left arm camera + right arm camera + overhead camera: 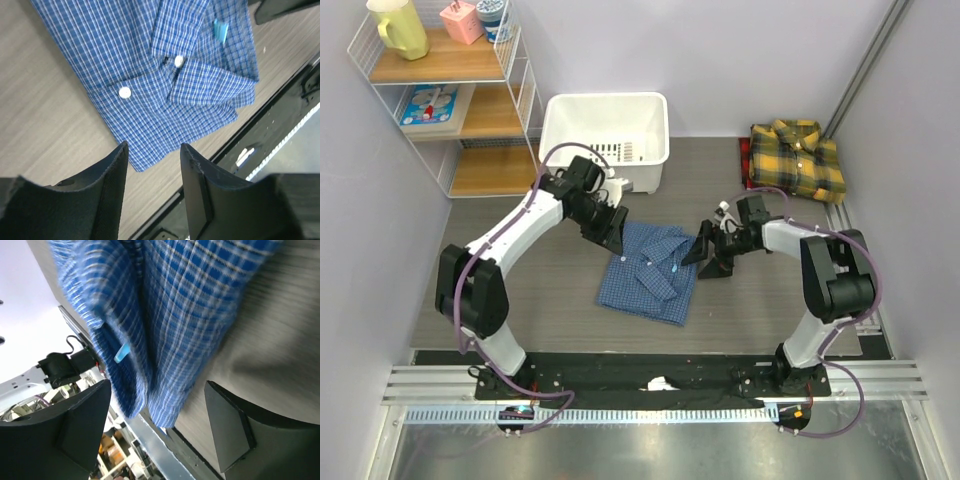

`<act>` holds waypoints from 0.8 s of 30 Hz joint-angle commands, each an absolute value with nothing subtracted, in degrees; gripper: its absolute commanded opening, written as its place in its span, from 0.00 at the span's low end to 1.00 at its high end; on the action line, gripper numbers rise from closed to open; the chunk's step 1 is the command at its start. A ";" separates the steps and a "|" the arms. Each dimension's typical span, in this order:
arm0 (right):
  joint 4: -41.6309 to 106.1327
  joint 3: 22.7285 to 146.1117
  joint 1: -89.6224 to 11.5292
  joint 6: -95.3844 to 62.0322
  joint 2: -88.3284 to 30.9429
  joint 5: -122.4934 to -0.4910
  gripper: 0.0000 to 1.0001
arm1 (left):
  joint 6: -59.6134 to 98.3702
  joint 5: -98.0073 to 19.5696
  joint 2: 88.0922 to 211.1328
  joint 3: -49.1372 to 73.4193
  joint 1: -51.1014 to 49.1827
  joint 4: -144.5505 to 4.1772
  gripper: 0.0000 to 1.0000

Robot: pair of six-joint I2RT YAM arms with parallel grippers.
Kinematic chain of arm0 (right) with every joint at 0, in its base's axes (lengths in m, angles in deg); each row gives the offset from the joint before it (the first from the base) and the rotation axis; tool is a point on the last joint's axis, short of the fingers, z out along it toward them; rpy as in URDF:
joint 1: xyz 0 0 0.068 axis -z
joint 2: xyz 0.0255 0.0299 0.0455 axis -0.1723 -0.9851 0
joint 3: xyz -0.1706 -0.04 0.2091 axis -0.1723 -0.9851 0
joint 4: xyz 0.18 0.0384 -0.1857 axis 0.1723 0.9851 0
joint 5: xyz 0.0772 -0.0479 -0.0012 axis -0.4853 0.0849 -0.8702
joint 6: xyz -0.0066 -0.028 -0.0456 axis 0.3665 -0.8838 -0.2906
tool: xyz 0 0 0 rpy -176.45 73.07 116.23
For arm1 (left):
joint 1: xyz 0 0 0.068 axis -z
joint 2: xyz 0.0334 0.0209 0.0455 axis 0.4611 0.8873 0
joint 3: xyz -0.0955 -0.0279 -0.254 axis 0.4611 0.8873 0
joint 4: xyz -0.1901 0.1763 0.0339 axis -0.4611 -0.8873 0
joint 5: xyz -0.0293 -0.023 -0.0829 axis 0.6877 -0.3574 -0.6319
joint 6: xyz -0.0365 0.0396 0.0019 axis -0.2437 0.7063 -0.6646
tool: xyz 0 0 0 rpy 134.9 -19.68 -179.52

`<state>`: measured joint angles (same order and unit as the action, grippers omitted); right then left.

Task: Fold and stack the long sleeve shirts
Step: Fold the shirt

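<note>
Midway across the table [520,290], the folded blue shirt [648,272] lay flat between the left gripper [613,238] and the right gripper [705,258], both spread apart and holding nothing, while the yellow plaid shirt [800,158] sat folded in the far right corner.

folded blue checked shirt [165,70], tool [153,150] parted above

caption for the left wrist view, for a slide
Left hand, open and empty, poised over the folded blue shirt on the grey table
</note>
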<state>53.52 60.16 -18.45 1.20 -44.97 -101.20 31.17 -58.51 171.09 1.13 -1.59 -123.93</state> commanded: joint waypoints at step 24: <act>88.35 84.39 -31.54 -98.34 -63.81 -74.07 0.14 | 28.33 -68.40 143.30 22.69 -7.68 -110.26 0.65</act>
